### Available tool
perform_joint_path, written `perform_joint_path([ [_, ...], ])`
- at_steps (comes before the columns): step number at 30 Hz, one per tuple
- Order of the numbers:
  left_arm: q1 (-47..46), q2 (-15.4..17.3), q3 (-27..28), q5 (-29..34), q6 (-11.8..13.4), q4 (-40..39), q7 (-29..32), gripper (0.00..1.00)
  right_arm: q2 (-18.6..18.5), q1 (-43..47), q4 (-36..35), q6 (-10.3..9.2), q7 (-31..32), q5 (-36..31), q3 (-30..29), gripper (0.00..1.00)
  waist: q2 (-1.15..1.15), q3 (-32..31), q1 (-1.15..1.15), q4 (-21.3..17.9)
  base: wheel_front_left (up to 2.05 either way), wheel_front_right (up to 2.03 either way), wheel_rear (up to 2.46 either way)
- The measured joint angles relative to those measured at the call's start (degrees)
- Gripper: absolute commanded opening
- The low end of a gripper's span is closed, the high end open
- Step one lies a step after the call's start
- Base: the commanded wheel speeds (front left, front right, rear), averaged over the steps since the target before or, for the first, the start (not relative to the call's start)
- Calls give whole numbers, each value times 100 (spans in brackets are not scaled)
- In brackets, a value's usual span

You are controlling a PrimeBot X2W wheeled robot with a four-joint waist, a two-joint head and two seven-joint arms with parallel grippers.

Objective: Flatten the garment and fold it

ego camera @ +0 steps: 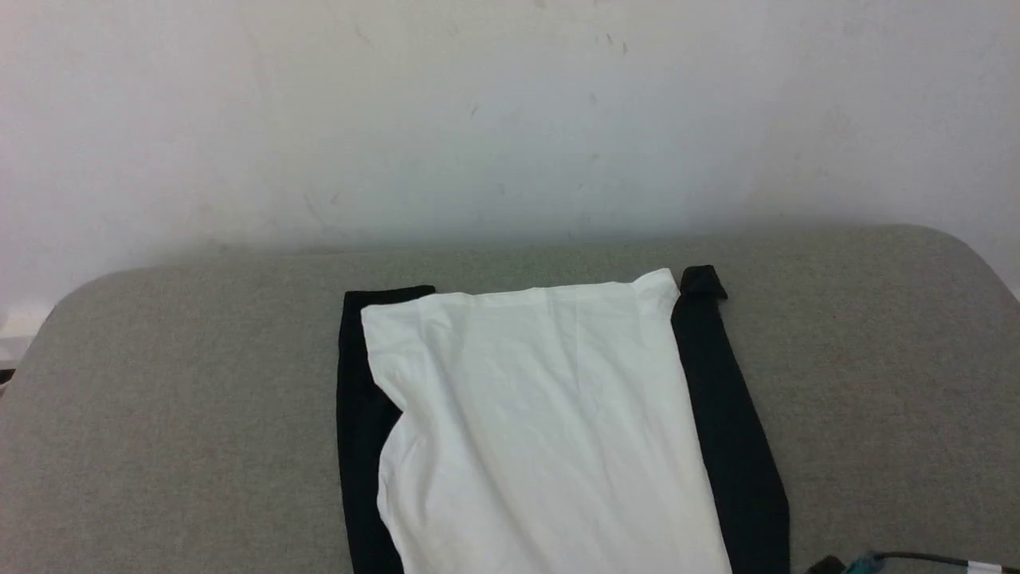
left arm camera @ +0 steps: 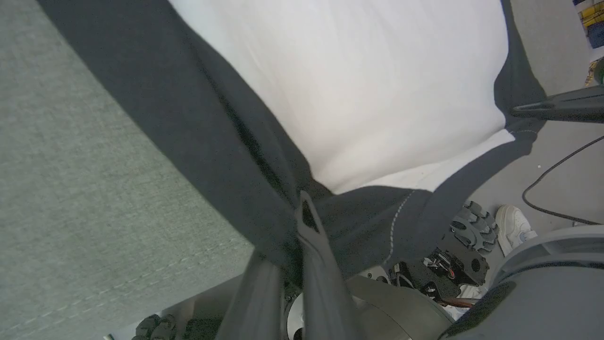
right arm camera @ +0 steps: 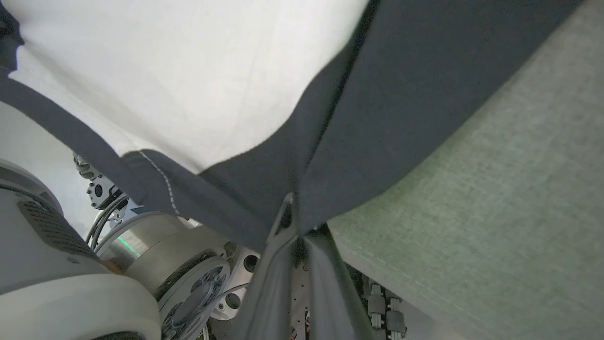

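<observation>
Garment: soft matt cloth, smooth, lightly creased.
Pad beneath Garment: coarse woven grey fabric, matt.
Wall behind Garment: matt paint, scuffed.
Left gripper at Garment's black edge: dark matt plastic.

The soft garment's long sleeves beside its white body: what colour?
Black sleeves on the garment; head view shows them best.

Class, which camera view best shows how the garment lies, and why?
The head view: the garment lies spread, white body between black sleeves. The wrist views show close-ups of its near black edge, pinched in the left tool and right tool.
</observation>
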Motion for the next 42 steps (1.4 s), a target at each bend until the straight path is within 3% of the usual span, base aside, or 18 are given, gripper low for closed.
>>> perform_joint_path([
  [7,56,5,-92,-20,-42,93,64,0,230,642,-135,-1,328,-475,-671,0,0,80,1,54,0,0,0],
  [8,53,-8,-81,-12,-41,118,8,18,282,699,-140,0,321,-563,-802,0,0,93,1,63,0,0,0],
  [9,46,-32,-57,15,-34,133,-73,100,339,747,-154,0,252,-670,-962,53,0,106,1,71,0,0,0],
  [10,21,-65,-29,41,-21,145,-168,100,403,783,-174,0,200,-755,-1148,100,0,116,1,82,0,0,0],
  [21,-675,-214,793,382,224,-315,-1528,100,608,892,-1328,-8,634,-922,-3277,100,0,253,1,209,0,0,0],
  [26,-1050,-374,1254,837,513,-270,-2644,100,792,561,-1435,-9,714,-1777,-4099,100,0,382,1,277,0,0,0],
  [30,-1223,-681,1536,1214,760,-100,-3019,100,1265,0,-1133,-9,499,-2468,-4563,100,0,535,1,364,0,0,0],
  [35,-1362,-1193,1866,1922,840,-264,-3062,100,1667,-634,-369,-9,421,-3130,-4865,100,0,815,2,499,0,0,0],
  [42,-1451,-1809,2067,2437,448,-293,-3062,100,1668,-2068,911,-9,586,-3444,-5187,100,0,1341,2,741,0,0,0],
])
